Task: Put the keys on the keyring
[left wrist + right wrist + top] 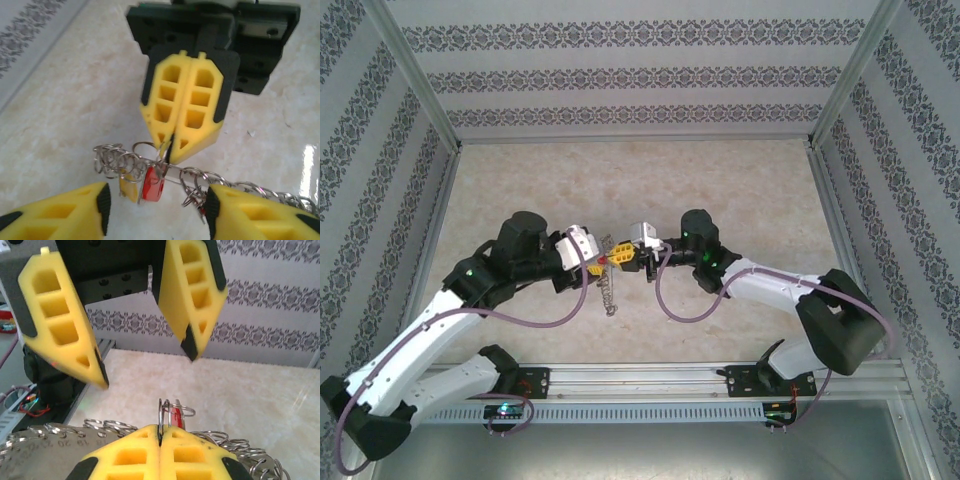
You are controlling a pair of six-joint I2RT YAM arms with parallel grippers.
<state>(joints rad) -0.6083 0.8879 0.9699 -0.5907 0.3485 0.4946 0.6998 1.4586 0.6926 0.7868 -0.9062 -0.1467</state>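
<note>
1. The right hand (168, 150) is clenched on a loop of the keyring (117, 159).
2. The left hand (157, 202) is released, its fingers flanking the red key (152, 186).
3. The keyring sits between both hands, over the middle of the tabletop (60, 115).

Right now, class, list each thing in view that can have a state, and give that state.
left gripper: open, gripping nothing.
right gripper: shut on one ring of the keyring.
keyring: pinched at one ring, chain trailing to both sides.
red key: hanging just below the pinch.
yellow key: hanging beside the red key, under the chain.
</note>
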